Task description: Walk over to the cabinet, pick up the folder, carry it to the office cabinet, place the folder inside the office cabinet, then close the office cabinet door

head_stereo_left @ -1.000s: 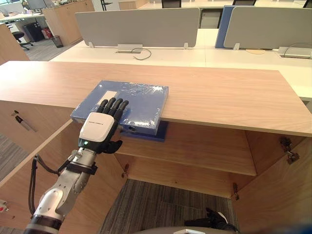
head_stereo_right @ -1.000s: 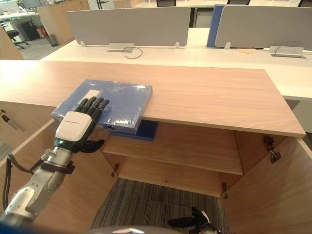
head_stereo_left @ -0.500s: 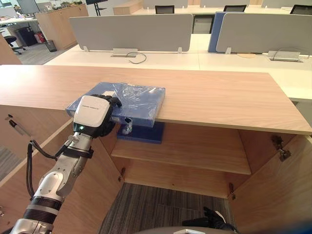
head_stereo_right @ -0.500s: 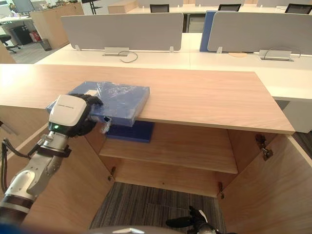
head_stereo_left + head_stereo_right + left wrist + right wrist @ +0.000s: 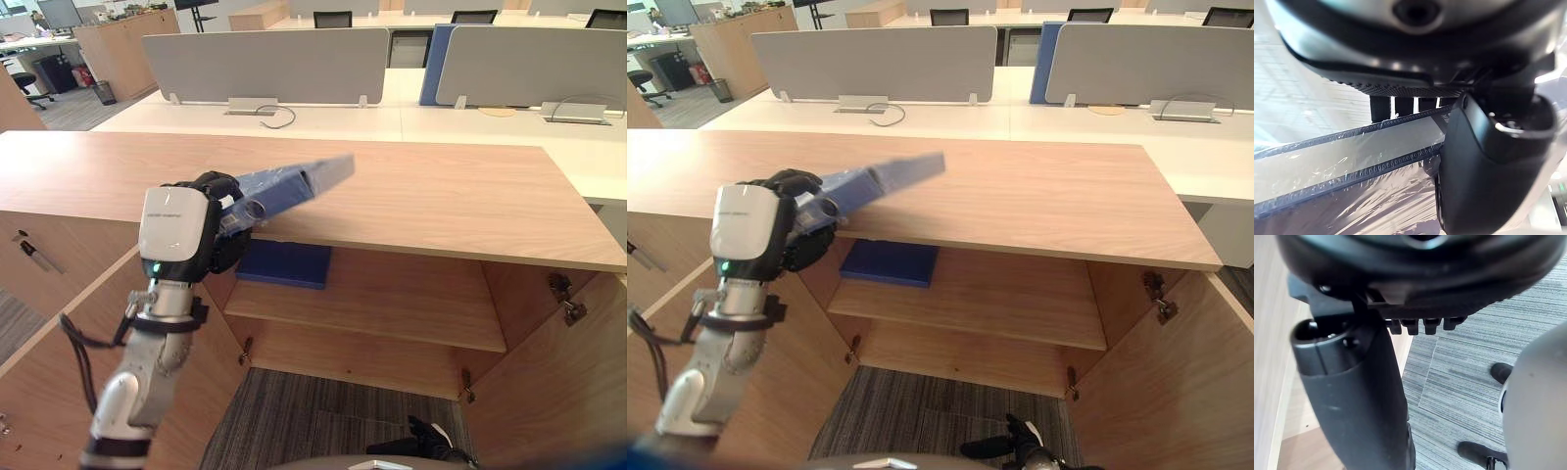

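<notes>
The blue folder (image 5: pixel 294 186), wrapped in clear plastic, hangs tilted above the front left of the wooden cabinet top (image 5: pixel 441 206), its far end raised. My left hand (image 5: pixel 181 235) is shut on the folder's near edge, fingers curled over the top. In the left wrist view the thumb (image 5: pixel 1488 171) presses against the plastic-covered folder (image 5: pixel 1352 161). My right hand (image 5: pixel 1356 396) hangs low over the grey carpet, fingers straight, holding nothing.
A second blue folder (image 5: pixel 284 264) lies flat on the upper shelf (image 5: pixel 392 304) inside the cabinet. Both cabinet doors stand wide open, one at the left (image 5: pixel 59 343) and one at the right (image 5: pixel 558 392). White desks with grey screens (image 5: pixel 274 59) stand behind.
My left hand went from lying flat on the folder to curling round its near edge. It has lifted the folder off the cabinet top, tilted with the far end up.
</notes>
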You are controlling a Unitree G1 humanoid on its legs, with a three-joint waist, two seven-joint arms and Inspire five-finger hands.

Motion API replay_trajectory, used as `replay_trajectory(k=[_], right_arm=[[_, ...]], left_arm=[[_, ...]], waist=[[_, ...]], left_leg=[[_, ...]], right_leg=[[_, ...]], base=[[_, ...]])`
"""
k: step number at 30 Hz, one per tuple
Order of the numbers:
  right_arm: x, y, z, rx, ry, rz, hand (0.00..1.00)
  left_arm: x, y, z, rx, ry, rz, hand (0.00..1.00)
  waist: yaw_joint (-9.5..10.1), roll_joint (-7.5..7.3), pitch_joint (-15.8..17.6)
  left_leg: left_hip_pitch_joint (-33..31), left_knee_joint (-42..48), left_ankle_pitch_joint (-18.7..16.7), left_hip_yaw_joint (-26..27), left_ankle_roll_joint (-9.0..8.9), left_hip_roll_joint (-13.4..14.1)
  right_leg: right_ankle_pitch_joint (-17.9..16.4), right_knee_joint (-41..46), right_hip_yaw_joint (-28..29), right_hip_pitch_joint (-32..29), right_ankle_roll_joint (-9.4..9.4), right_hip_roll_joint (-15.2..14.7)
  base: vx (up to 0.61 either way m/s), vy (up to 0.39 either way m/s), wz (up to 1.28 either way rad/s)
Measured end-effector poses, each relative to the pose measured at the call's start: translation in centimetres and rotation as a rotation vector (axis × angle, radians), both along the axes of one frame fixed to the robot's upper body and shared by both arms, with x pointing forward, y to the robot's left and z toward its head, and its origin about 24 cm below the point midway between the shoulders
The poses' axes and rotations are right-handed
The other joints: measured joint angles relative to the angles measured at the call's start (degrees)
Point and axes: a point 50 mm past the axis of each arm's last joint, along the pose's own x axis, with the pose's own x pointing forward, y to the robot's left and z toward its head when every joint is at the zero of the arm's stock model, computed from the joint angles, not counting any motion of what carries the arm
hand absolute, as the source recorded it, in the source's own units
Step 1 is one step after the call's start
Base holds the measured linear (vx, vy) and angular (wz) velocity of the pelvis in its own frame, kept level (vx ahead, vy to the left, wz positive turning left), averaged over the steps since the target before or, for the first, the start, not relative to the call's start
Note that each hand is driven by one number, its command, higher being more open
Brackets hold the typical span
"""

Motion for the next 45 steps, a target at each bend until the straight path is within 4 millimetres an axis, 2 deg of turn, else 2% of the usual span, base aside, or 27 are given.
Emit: replay_trajectory(k=[3, 5, 6, 7, 9, 10, 12, 16, 17, 18, 20, 22, 25, 29, 32, 34, 36, 37, 39, 42, 45], right_arm=[[-0.1, 0.0, 0.0, 0.001, 0.002, -0.011, 1.00], [0.0, -0.2, 0.0, 0.006, -0.006, -0.044, 1.00], [0.1, -0.3, 0.3, 0.011, -0.035, -0.071, 1.00], [0.2, -0.3, 0.5, 0.014, -0.055, -0.085, 1.00], [0.2, -0.2, 1.7, 0.057, -0.169, -0.156, 1.00], [0.2, -0.1, 2.1, 0.080, -0.203, -0.180, 1.00], [0.3, 0.5, 4.0, 0.169, -0.327, -0.270, 1.00], [1.2, 1.6, 7.2, 0.307, -0.513, -0.426, 1.00], [1.8, 1.4, 8.9, 0.335, -0.606, -0.489, 1.00], [2.5, 1.1, 10.9, 0.288, -0.702, -0.498, 1.00], [3.6, 0.3, 13.4, 0.194, -0.825, -0.473, 1.00], [4.9, -1.3, 17.2, 0.014, -1.004, -0.448, 1.00], [5.2, -2.4, 20.6, -0.171, -1.144, -0.435, 1.00], [5.8, -2.5, 22.7, -0.243, -1.240, -0.435, 1.00], [8.1, -2.2, 25.1, -0.229, -1.378, -0.410, 1.00], [9.9, -1.6, 27.3, -0.190, -1.494, -0.374, 1.00], [12.1, -0.3, 30.6, -0.109, -1.660, -0.286, 1.00], [12.5, 0.1, 31.4, -0.075, -1.703, -0.260, 1.00], [13.5, 2.1, 34.0, 0.111, -1.838, -0.170, 1.00], [13.9, 4.1, 35.3, 0.379, -1.882, -0.103, 1.00], [14.4, 5.4, 35.1, 0.603, -1.819, -0.065, 1.00]], left_arm=[[-2.3, -1.0, 0.0, -0.331, -0.025, -0.053, 0.00], [-3.5, -0.9, -0.2, -0.515, -0.025, -0.076, 0.00], [-4.2, -0.4, -0.4, -0.666, -0.024, -0.102, 0.00], [-4.5, -0.1, -0.6, -0.734, -0.023, -0.108, 0.00], [-5.8, 1.2, -1.8, -1.042, -0.009, -0.160, 0.00], [-6.1, 1.4, -2.2, -1.125, -0.007, -0.180, 0.00], [-7.0, 1.8, -3.4, -1.344, -0.031, -0.194, 0.00], [-7.7, 1.8, -4.3, -1.513, -0.056, -0.215, 0.00], [-7.8, 1.6, -4.5, -1.551, -0.062, -0.224, 0.00], [-8.0, 1.4, -4.7, -1.580, -0.059, -0.232, 0.00], [-8.0, 0.9, -4.8, -1.602, -0.041, -0.257, 0.00], [-7.7, 0.3, -4.8, -1.609, -0.006, -0.296, 0.00], [-7.5, -0.1, -4.9, -1.618, 0.020, -0.315, 0.00], [-6.9, -0.3, -4.6, -1.607, 0.034, -0.348, 0.00], [-5.4, -0.4, -4.3, -1.543, 0.075, -0.407, 0.00], [-4.3, -0.4, -4.3, -1.486, 0.133, -0.460, 0.00], [-2.9, -1.0, -4.1, -1.408, 0.202, -0.530, 0.00], [-2.7, -1.2, -4.0, -1.392, 0.215, -0.549, 0.00], [-1.7, -2.1, -3.8, -1.360, 0.256, -0.611, 0.00], [-0.7, -3.4, -3.9, -1.324, 0.302, -0.659, 0.00], [-0.6, -4.3, -4.2, -1.291, 0.360, -0.675, 0.00]], waist=[[0.08, 0.16, 0.00], [0.19, 0.49, 0.03], [0.16, 0.62, 0.11], [0.08, 0.69, 0.17], [-0.73, 0.58, 0.53], [-0.79, 0.60, 0.54], [-1.63, -0.01, 1.01], [-2.80, -0.79, 1.64], [-3.61, -0.47, 1.88], [-4.14, -0.18, 2.04], [-4.26, -0.01, 2.11], [-4.64, 0.01, 2.14], [-4.97, 0.25, 2.29], [-5.57, 0.63, 2.51], [-5.60, 1.40, 2.72], [-5.60, 1.74, 2.53], [-5.58, 1.81, 2.53], [-5.56, 1.81, 2.53], [-5.35, 1.83, 2.52], [-5.17, 1.81, 2.51], [-5.14, 1.82, 2.48]], left_leg=[[0.02, 0.00, -0.06, 0.17, -0.09, 0.20], [-0.07, -0.01, -0.09, 0.67, -0.14, 0.48], [-0.04, -0.01, -0.09, 1.07, -0.14, 0.65], [-0.05, 0.00, -0.09, 1.30, -0.14, 0.75], [0.04, 0.00, -0.28, 2.11, -0.42, 1.18], [0.04, 0.01, -0.43, 2.59, -0.64, 1.36], [-0.35, 0.03, -0.53, 3.63, -0.84, 1.90], [-0.98, 0.48, -0.98, 6.30, -1.45, 2.65], [-0.86, 0.68, -1.25, 6.69, -1.59, 2.65], [-0.49, 0.94, -1.64, 7.88, -1.55, 2.69], [-0.04, 1.14, -2.08, 9.44, -1.32, 2.76], [0.52, 1.23, -2.38, 10.65, -1.10, 2.78], [1.10, 1.79, -3.08, 12.05, -1.38, 3.05], [1.18, 2.75, -3.71, 12.82, -1.43, 3.38], [1.29, 3.04, -3.71, 13.62, -1.43, 3.50], [1.62, 3.25, -3.71, 13.98, -1.44, 3.59], [2.12, 3.34, -3.71, 14.49, -1.44, 3.69], [2.17, 3.38, -3.71, 14.68, -1.44, 3.71], [2.22, 3.50, -3.71, 15.52, -1.43, 3.74], [2.22, 3.60, -3.71, 15.63, -1.42, 3.66], [2.21, 3.64, -3.68, 15.57, -1.37, 3.57]], right_leg=[[-0.28, 0.54, 0.28, -0.29, -0.09, 0.09], [-0.80, 1.74, 0.85, -1.18, -0.25, 0.12], [-0.85, 1.94, 1.17, -1.50, -0.30, 0.21], [-0.85, 2.00, 1.40, -1.66, -0.30, 0.29], [-0.90, 2.10, 2.27, -2.14, -0.39, 0.68], [-0.92, 2.15, 2.67, -2.52, -0.44, 0.83], [-1.03, 2.49, 3.80, -3.62, -0.63, 1.30], [-1.25, 3.87, 6.34, -5.82, -0.99, 1.84], [-1.28, 3.97, 6.78, -5.87, -1.00, 1.83], [-1.29, 4.19, 7.87, -6.10, -1.01, 1.84], [-1.34, 4.74, 9.31, -6.65, -1.01, 1.90], [-1.50, 5.34, 10.66, -7.01, -0.96, 1.92], [-1.51, 5.59, 12.12, -7.10, -0.95, 2.22], [-1.50, 5.92, 13.02, -7.22, -0.96, 2.46], [-1.41, 6.62, 13.81, -7.77, -1.09, 2.59], [-1.32, 6.93, 14.18, -7.77, -1.21, 2.69], [-1.18, 7.41, 14.80, -7.79, -1.33, 2.84], [-1.07, 7.41, 14.98, -7.82, -1.33, 2.87], [-0.51, 7.22, 15.73, -8.07, -1.34, 2.99], [-0.02, 6.90, 15.89, -7.96, -1.16, 2.93], [0.55, 6.10, 15.81, -7.47, -1.03, 2.84]], base=[[-0.01, -0.006, -0.04], [-0.02, -0.007, -0.13], [-0.02, -0.008, -0.14], [-0.03, -0.015, -0.17], [-0.02, -0.018, -0.19], [-0.02, -0.016, -0.30], [-0.01, -0.025, -0.25], [0.03, -0.014, -0.33], [0.04, 0.006, -0.33], [0.05, 0.021, -0.42], [0.04, 0.029, -0.43], [0.02, 0.018, -0.31], [0.02, 0.007, -0.27], [0.00, -0.008, -0.15], [-0.04, -0.008, -0.14], [-0.03, -0.012, -0.11], [-0.04, -0.011, -0.14], [-0.04, -0.004, -0.17], [-0.03, 0.002, -0.18], [-0.03, 0.005, -0.05], [0.00, 0.000, 0.00]])
